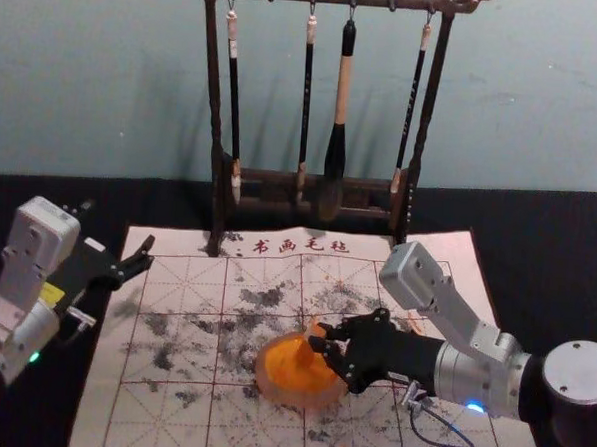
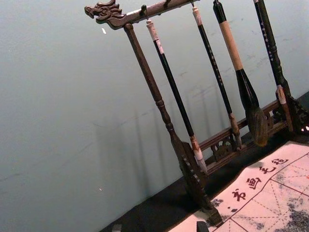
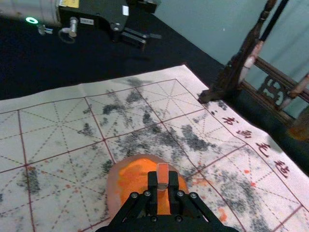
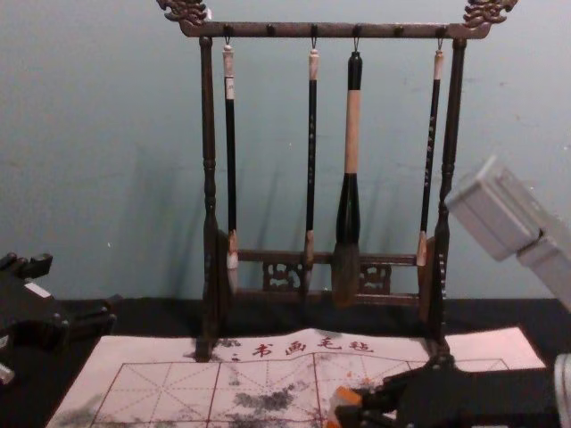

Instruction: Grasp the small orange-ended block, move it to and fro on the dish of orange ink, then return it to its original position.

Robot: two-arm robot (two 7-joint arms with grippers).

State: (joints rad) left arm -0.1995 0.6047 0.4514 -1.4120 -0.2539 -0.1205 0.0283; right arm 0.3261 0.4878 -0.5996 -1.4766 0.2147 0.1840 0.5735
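Observation:
Over the ink dish (image 1: 270,384) is my right gripper (image 1: 322,351), reaching in from the right. It is shut on the small block (image 3: 162,176), whose pinkish-orange top shows between the fingertips of the right gripper (image 3: 163,186) in the right wrist view. Orange ink (image 3: 137,175) fills the round dish beneath. The chest view has the block (image 4: 343,403) tilted, with orange on it. The fingers hide its lower end, so I cannot tell if it touches the ink. My left gripper (image 1: 145,256) is idle and open at the left; its fingertips (image 2: 202,226) stand apart.
A dark wooden rack (image 1: 216,109) with hanging brushes stands at the back of the gridded felt mat (image 1: 173,327). The mat has black smudges and orange spots and lies on a black-covered table (image 1: 538,236). A wall is behind.

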